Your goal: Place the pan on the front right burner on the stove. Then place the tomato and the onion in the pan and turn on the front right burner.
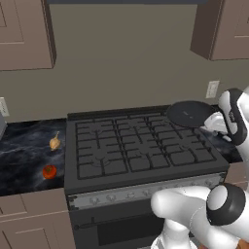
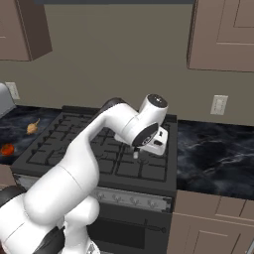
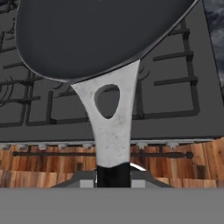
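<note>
The left base view is showing the pan (image 1: 188, 114) held up above the back right part of the stove (image 1: 141, 146), at about 2 o'clock from its middle, with the onion (image 1: 55, 142) and the tomato (image 1: 48, 171) lying apart on the dark counter (image 1: 24, 155) at the stove's 9 o'clock. In the right base view the arm is hiding the pan, bending over the grates with the hand (image 2: 136, 154) pointing down at the front right burner (image 2: 141, 166). The hand view is looking along the pale handle, whose black end is sitting clamped between the closed-in fingers, the pan's dark bowl hovering over the grates at 12 o'clock.
</note>
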{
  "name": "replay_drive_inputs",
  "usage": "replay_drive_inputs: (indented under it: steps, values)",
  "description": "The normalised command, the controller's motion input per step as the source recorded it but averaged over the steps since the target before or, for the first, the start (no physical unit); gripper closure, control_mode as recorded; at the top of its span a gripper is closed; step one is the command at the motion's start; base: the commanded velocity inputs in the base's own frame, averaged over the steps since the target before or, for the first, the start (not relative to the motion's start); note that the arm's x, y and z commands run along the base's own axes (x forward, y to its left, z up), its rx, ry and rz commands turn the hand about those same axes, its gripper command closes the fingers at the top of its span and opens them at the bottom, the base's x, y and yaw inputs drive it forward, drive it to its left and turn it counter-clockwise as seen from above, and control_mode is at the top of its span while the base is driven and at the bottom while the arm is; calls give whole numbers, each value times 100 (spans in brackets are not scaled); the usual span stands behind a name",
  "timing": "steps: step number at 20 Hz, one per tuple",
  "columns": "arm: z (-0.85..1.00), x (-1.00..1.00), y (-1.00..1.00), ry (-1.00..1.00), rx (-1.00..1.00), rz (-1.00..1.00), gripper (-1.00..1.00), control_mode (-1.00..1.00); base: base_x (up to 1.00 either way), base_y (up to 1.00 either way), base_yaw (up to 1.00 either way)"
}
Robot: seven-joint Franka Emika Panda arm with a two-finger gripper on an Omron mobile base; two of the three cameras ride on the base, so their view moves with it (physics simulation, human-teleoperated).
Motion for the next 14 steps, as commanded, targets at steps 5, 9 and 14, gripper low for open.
replay_drive_inputs:
  steps: [5, 9, 14]
  values:
    - [-16, 0, -15, 1, 0, -5, 100, -100, 0, 0, 0]
    - [-11, 3, 0, 1, 0, 0, 100, -100, 0, 0, 0]
    - [-23, 10, 0, 0, 0, 0, 100, -100, 0, 0, 0]
